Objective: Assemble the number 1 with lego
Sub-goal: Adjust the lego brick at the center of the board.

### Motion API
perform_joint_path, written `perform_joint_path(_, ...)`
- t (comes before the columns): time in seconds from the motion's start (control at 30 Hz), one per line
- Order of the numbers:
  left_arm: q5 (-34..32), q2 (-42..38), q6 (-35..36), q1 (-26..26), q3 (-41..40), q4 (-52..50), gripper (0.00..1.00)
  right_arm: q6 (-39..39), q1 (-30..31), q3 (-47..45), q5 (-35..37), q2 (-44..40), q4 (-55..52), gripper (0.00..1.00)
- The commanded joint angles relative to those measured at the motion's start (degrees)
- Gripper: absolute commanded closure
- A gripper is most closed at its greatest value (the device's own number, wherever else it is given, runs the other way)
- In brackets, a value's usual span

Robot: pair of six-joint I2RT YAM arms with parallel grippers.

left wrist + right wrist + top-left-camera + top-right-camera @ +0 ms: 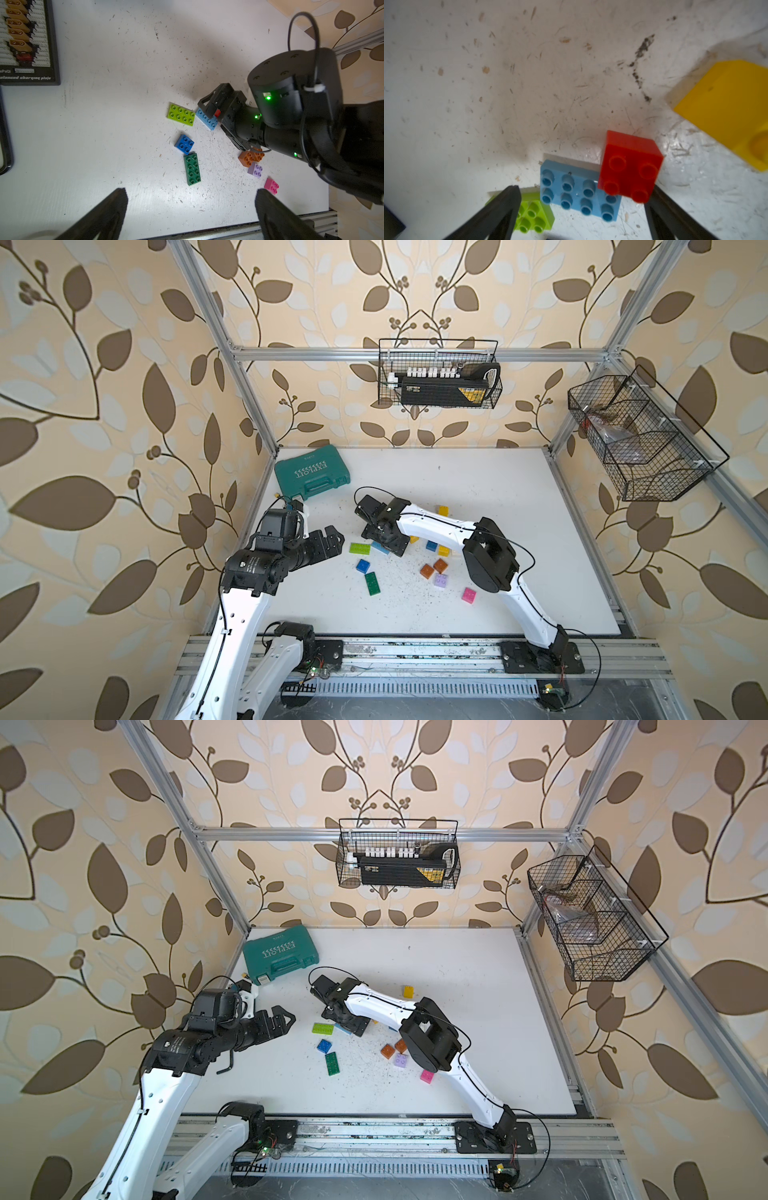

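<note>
Scuffed white table [498,489]: the lego [427,571] lies loose mid-frame, bar one red brick [630,166] atop a light-blue brick [571,187], between the spread, empty jaws of the right gripper [584,189]. The left gripper [191,190] gapes empty. We judge it barely begun.

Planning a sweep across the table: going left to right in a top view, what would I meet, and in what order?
Teal case → lime brick → lilac brick → pink brick. The other bricks overlap these sideways, so they are left out.
</note>
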Motion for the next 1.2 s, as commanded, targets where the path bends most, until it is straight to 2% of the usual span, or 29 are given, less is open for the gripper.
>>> perform_joint_path(0.0, 0.3, -0.9, -0.3, 0.1, -0.4, 1.4, 0.01, -1.0, 0.0, 2.4, 1.4, 1.7, -3.9, 0.07)
perform_joint_path(0.17, 0.1, -1.4, -0.3, 0.1, -0.5, 1.4, 0.01, -2.2, -0.3, 6.5, 0.4, 4.1, -7.7, 0.09)
perform_joint_path(0.3, -0.5, -1.8, -0.4, 0.1, -0.4, 1.3, 0.01, -2.4, -0.3, 6.3, -1.4, 5.1, -8.6, 0.12)
perform_joint_path(0.5, -0.9, -2.3, -0.5, 0.1, -0.5, 1.1, 0.01, -3.4, 0.1, 3.7, -0.9, 3.6, -9.1, 0.16)
perform_joint_path(0.7, -1.1, -2.5, -0.6, 0.1, -0.4, 1.0, 0.01, -4.7, 0.4, -1.2, 0.5, 0.0, -9.4, 0.25)
perform_joint_path(1.03, -1.5, -2.7, -0.8, 0.1, -0.4, 0.9, 0.01, -12.3, 0.0, -13.5, -1.1, -8.3, -5.8, 0.22)
perform_joint_path(1.17, -1.7, -2.2, -0.8, 0.1, -0.3, 0.8, 0.01, -17.6, 0.8, -13.8, -0.9, -10.0, -5.6, 0.14)
